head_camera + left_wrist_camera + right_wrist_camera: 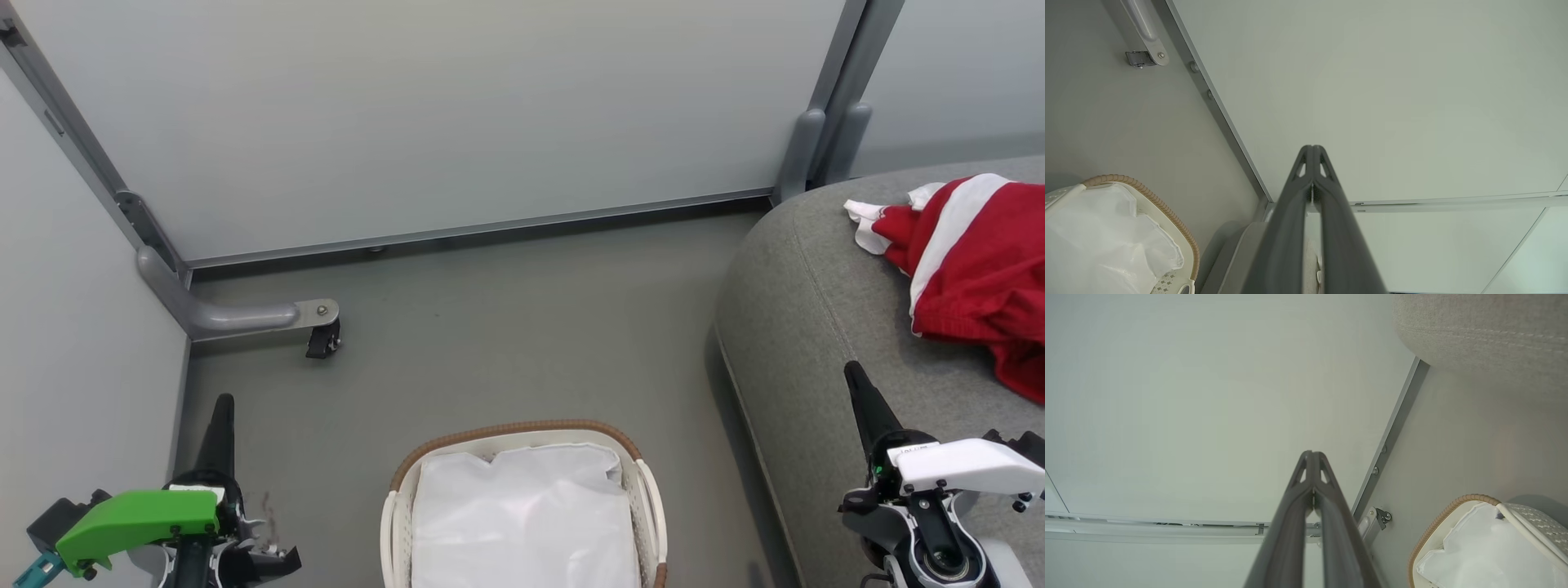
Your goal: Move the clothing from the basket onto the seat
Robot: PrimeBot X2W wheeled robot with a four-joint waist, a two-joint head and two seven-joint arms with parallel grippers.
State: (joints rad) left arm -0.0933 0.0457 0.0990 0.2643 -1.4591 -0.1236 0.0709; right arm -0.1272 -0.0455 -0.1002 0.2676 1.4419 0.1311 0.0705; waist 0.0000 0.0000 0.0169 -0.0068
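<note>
The red clothing (984,273) with white stripes lies on the grey seat (808,327) at the right. The white basket (645,490) with its brown rim stands on the floor at the bottom middle, showing just its plain white liner (522,523); the same basket (1167,220) and basket (1437,531) appear in the wrist views. My left gripper (222,408) is shut and empty at the lower left, left of the basket; its tips (1312,149) are pressed together. My right gripper (853,371) is shut and empty over the seat's front, its tips (1312,453) together.
Pale partition panels (424,114) with metal frames stand behind and to the left. A grey foot with a black caster (322,339) rests on the grey floor (506,327) at the back left. A post (804,151) stands beside the seat's back corner.
</note>
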